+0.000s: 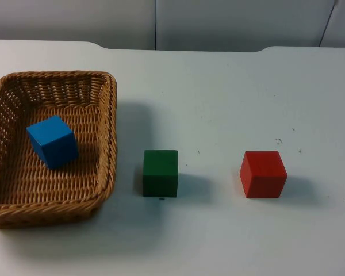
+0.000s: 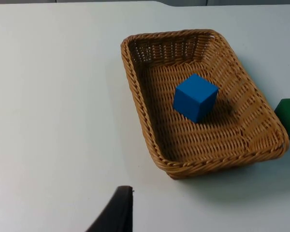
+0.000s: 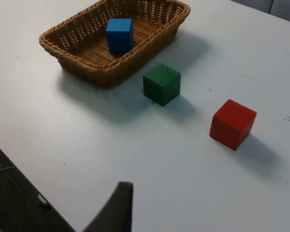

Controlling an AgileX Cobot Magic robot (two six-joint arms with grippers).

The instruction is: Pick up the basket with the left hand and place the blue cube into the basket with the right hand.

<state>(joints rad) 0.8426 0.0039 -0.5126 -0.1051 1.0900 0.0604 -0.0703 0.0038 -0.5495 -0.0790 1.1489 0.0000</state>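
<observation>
The wicker basket [image 1: 110, 132] rests on the white table at the left. Inside it lies the blue cube [image 1: 53, 141], slightly tilted on the woven floor. From the left wrist view, the basket [image 2: 135, 92] with the blue cube [image 2: 195, 97] lies ahead of my left gripper [image 2: 117, 212], which hangs over bare table, apart from the basket's near rim. My right gripper [image 3: 117, 208] hangs high over the table's edge, far from the basket [image 3: 87, 67] and the blue cube [image 3: 119, 35]. Neither gripper holds anything.
A green cube [image 1: 160, 172] stands just right of the basket, and a red cube [image 1: 263, 173] sits further right. Both also appear in the right wrist view, green cube [image 3: 161, 83] and red cube [image 3: 233, 123]. The grey partition wall [image 1: 218, 23] closes the table's far side.
</observation>
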